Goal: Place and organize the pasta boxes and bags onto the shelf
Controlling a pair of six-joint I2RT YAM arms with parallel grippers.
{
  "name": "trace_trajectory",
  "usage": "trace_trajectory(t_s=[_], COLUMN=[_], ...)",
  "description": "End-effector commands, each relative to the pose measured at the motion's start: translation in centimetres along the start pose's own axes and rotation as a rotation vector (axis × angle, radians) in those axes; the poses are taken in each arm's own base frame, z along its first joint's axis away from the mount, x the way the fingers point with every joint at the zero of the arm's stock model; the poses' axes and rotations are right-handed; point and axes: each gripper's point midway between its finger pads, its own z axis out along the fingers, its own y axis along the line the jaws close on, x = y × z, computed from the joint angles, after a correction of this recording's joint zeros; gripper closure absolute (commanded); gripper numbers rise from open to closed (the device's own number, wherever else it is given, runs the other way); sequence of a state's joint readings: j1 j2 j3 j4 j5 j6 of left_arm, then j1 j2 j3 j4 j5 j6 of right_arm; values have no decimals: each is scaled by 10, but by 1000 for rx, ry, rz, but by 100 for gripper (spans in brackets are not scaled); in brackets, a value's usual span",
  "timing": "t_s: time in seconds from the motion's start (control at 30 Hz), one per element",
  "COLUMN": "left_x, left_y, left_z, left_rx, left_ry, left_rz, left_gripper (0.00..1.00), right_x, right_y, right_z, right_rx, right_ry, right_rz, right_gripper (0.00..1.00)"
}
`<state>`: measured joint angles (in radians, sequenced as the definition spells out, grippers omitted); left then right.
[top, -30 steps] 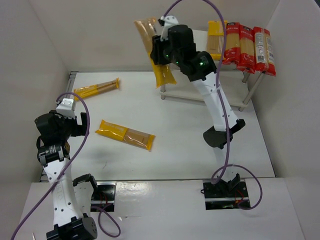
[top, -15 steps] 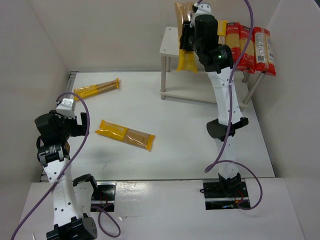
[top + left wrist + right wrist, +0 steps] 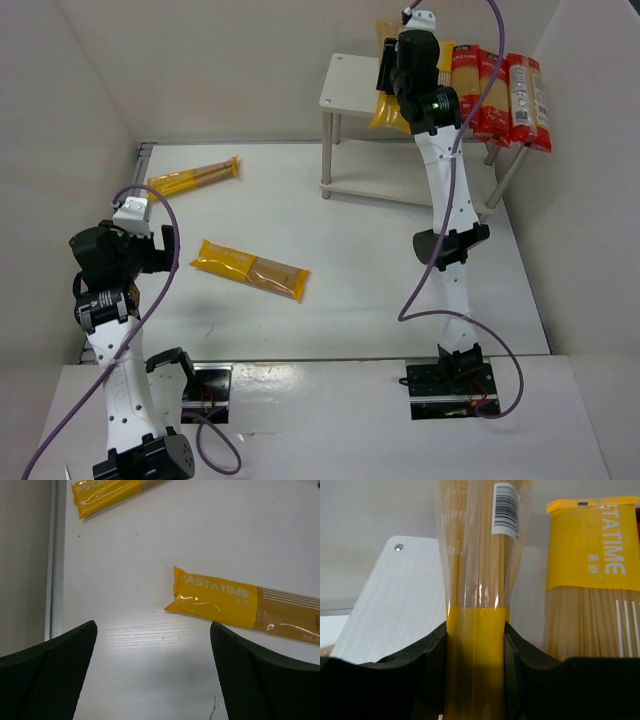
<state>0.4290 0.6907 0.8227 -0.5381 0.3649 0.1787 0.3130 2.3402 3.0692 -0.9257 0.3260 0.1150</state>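
Step in hand: shelving one pack. My right end effector (image 3: 474, 652) pinches the held pack (image 3: 475, 580) across its yellow band, the pack edge-on above the top board of the shelf (image 3: 395, 595), just left of the shelved pack (image 3: 590, 605); red packs (image 3: 500, 90) lie beyond it. Contact with the board: cannot tell. My left end effector (image 3: 155, 680) is spread and idle over the worktop (image 3: 350, 260), where two loose packs (image 3: 250, 268) wait. Next, I judge: lower, lay the pack flat and parallel to its neighbour, then release.
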Motion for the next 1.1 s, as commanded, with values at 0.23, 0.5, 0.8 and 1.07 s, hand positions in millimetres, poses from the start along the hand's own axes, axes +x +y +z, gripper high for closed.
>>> trace_trajectory(t_s=[0.23,0.5,0.8,1.07], left_x=[-9,-9,-8,-7], left_y=[-1,-1,-2,-1], left_z=[0,0,2,4], left_rx=[13,13,24,26], left_ry=[-37,-37,-31,-23], left_rz=[11,11,7,13], left_gripper=[1,1,1,1], right_x=[-79,-69,-55,-46], right_y=[-42,-55,-67,-63], right_z=[6,23,27,20], right_rx=[157,227,280,248], right_ry=[-321,-323,-276,-216], right_rz=[56,36,20,28], right_gripper=[100,100,100,78])
